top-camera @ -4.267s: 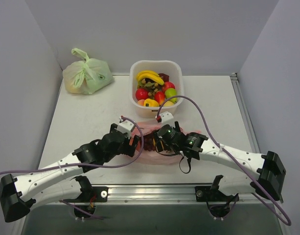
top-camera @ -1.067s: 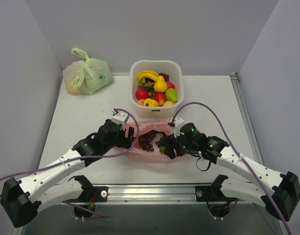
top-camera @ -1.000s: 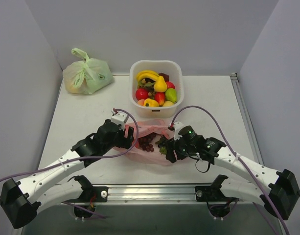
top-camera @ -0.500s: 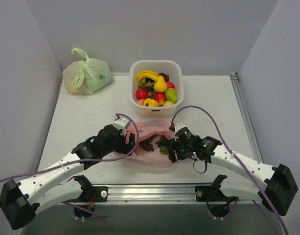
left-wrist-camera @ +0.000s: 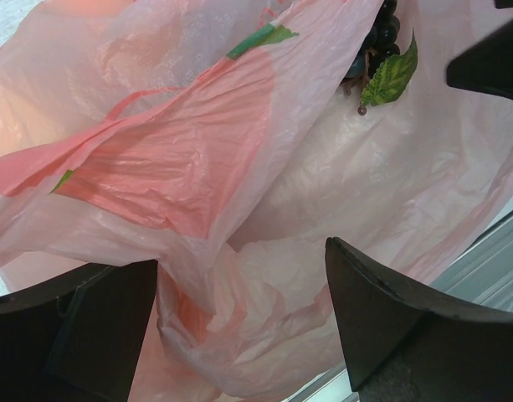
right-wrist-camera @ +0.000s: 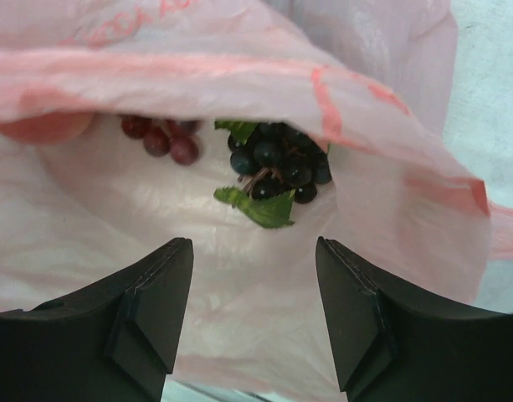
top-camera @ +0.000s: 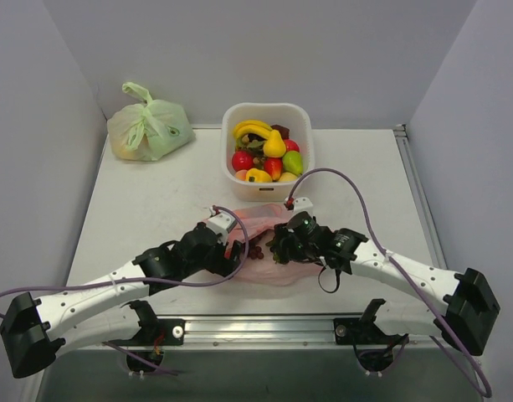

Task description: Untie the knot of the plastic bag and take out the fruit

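**Straight ahead of the right end effector (right-wrist-camera: 252, 322): the dark grape bunch (right-wrist-camera: 277, 163)**

The right end effector has its fingers spread wide, gripping nothing, and looks into the open mouth of the pink bag (right-wrist-camera: 239, 75). The dark grape bunch lies inside, directly ahead and a little toward the right finger, with its green leaf nearest the fingers. It is a compact clump, slightly wider across the finger gap than along the reach. A few red grapes (right-wrist-camera: 164, 138) sit beside it on the left, under the bag's upper fold. The left end effector (left-wrist-camera: 239, 335) is also spread, with crumpled bag film bulging between its fingers but not pinched. The bunch shows only at the far top edge of its view, so the right arm is the nearer one. No knot is visible, and it appears to be undone. The bag lies on the bench (top-camera: 139, 209), just in front of the white basket (top-camera: 226, 146).
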